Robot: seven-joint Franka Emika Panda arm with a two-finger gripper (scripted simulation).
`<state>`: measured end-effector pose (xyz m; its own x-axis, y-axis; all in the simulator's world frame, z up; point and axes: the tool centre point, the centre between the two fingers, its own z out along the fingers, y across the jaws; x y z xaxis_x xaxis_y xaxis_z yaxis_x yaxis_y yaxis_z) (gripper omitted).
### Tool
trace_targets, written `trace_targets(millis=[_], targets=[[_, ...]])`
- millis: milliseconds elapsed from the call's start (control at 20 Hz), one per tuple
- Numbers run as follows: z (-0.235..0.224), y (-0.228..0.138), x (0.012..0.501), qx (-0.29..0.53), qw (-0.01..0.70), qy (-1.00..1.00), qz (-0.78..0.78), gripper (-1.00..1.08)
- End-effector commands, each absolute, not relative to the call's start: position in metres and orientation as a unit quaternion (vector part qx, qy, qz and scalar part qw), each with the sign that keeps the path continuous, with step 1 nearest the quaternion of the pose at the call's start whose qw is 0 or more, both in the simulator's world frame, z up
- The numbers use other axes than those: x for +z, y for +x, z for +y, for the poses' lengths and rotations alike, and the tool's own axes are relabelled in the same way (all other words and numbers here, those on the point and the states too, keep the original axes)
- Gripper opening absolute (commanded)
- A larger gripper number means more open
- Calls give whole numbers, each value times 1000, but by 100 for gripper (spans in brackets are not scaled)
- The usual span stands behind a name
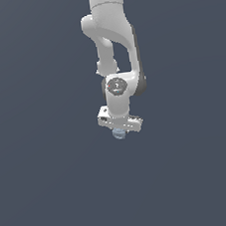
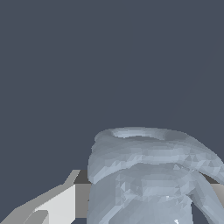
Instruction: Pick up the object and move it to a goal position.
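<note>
- Hanging down from the top edge of the exterior view, my white Franka arm [image 1: 110,30] drops through a bent elbow to a wrist joint with a round grey cap, and the hand points straight down below it.
- I see the hand's crossbar slightly tilted, its end toward the exterior view's right sitting a little lower than the other end.
- My gripper [image 1: 119,130] sits just under that bar; the fingers themselves are too short and too hidden for me to make out one by one from outside.
- I find the object [image 1: 119,133], a small pale blue-grey lump, tucked directly beneath the bar and touching the gripper, only its lower part peeking out.
- From the wrist view the object [image 2: 148,175] fills much of the picture close to the camera: a mottled, faceted, slightly translucent form with curved ridges and a rounded rim.
- A white and grey part of the hand lies just beside the lump in the wrist view, and a grey strip runs behind it on both sides.
- I read the jaws as closed around the lump, gripping it between them.
- Around the arm I see only a flat, even dark blue-grey ground in both views; I cannot tell whether the lump rests on it or hangs above it.
</note>
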<state>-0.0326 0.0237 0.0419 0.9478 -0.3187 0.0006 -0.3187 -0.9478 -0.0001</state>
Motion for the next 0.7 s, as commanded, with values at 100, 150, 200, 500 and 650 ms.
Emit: trace_targets(millis=[100,150,200,500,650], targets=[[24,-33,41,0,0,-987,161,-100],[24,-33,41,0,0,-987,161,-100],[24,-33,41,0,0,-987,161,-100],[23,-32,43,-1,0,-987,162,-100],[18,-31,50,-1,0,-987,162,-100]])
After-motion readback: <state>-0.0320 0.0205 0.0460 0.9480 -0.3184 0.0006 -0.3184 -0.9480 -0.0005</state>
